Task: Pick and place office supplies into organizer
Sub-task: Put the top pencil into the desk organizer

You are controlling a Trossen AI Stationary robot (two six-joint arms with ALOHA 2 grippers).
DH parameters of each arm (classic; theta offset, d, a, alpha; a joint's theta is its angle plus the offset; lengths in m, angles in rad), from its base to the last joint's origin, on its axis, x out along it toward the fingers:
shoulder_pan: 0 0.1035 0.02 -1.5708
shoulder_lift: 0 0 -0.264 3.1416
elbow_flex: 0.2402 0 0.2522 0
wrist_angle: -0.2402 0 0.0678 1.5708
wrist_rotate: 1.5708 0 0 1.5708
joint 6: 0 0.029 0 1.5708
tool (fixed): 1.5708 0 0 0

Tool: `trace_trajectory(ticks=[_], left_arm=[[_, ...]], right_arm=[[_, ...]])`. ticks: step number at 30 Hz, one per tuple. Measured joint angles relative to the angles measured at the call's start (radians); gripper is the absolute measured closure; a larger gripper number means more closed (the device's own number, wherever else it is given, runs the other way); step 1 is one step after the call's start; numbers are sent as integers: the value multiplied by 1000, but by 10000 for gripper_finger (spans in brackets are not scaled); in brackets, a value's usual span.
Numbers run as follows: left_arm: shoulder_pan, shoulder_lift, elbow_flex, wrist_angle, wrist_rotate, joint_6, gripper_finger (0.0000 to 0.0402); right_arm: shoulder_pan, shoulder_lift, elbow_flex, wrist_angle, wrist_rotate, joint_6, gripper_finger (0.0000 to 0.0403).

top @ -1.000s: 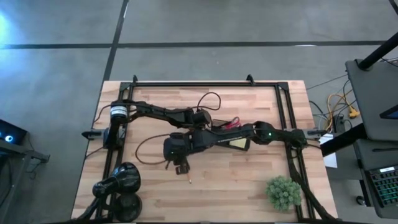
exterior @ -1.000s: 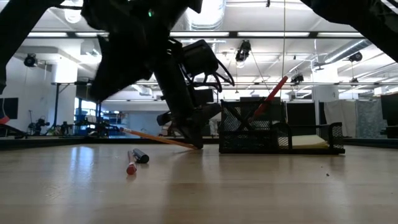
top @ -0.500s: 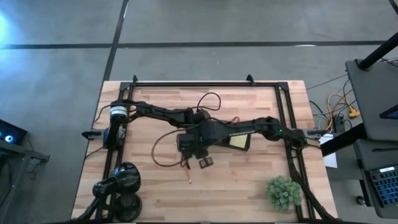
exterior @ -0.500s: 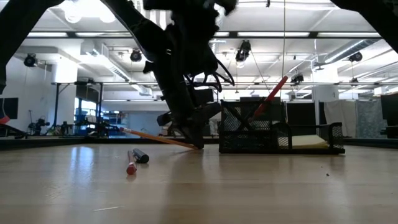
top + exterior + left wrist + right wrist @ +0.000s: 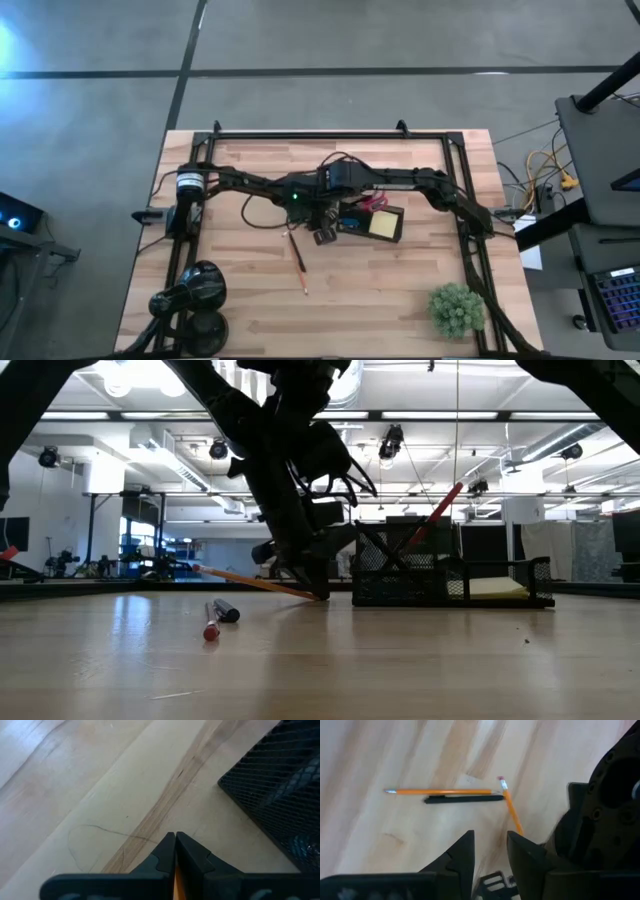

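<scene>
My left gripper [image 5: 175, 840] stands by the organizer's left end with its tips near the table [image 5: 315, 592], shut on an orange pencil [image 5: 250, 582]. My right gripper [image 5: 490, 845] hangs open and empty above the table [image 5: 325, 237]. Below it, a second orange pencil [image 5: 440, 791] and a black pen [image 5: 462, 798] lie side by side on the wood. The dark mesh organizer [image 5: 450, 575] holds a yellow note pad [image 5: 383, 226]. Red-handled scissors [image 5: 440, 510] lean out of it. My left gripper pinches the orange pencil [image 5: 175, 882] between its two shut fingers, coming steeply from above. The fingers hide the spot. The pencil slants up from the fingers, its eraser end [image 5: 501, 781] free and off the table.
A green spiky plant ball [image 5: 455, 308] sits at the near right corner and a black round lamp-like object [image 5: 195, 295] at the near left. Black frame rails [image 5: 330, 133] run along the far edge and sides. Bare wood lies near the front middle.
My right gripper has risen from beside the loose pencil and pen and gone toward the table's right and far edge, crossing over my left arm toward the organizer. The pencil and pen on the table have stayed where they were.
</scene>
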Motion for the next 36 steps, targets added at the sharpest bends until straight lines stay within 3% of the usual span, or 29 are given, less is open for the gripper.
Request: trace_trajectory(ticks=[4,10,13,15,18,24,29,31,33,36], left_arm=[[-2,1,-8,1,8,-15,402],[37,11,-9,0,-14,-14,401],[67,11,-5,-3,11,12,401],[97,11,4,-9,110,45,401],[120,11,13,-11,141,65,401],[138,11,12,-1,155,95,401],[98,11,-5,13,97,166,401],[81,11,-14,20,54,167,401],[71,11,-25,32,4,168,401],[92,9,-34,42,24,167,401]], right_arm=[[-14,10,7,-28,-35,-10,296],[54,-8,12,-20,-138,198,309],[118,-18,10,-48,-137,248,315],[167,-26,2,-118,-176,328,316],[219,-35,1,-101,-81,352,315],[235,-128,7,-197,313,484,308],[230,-170,0,-352,668,515,309],[210,-209,-10,-346,704,483,309],[184,-225,-10,-336,671,520,309],[150,-225,-22,-345,641,630,307]])
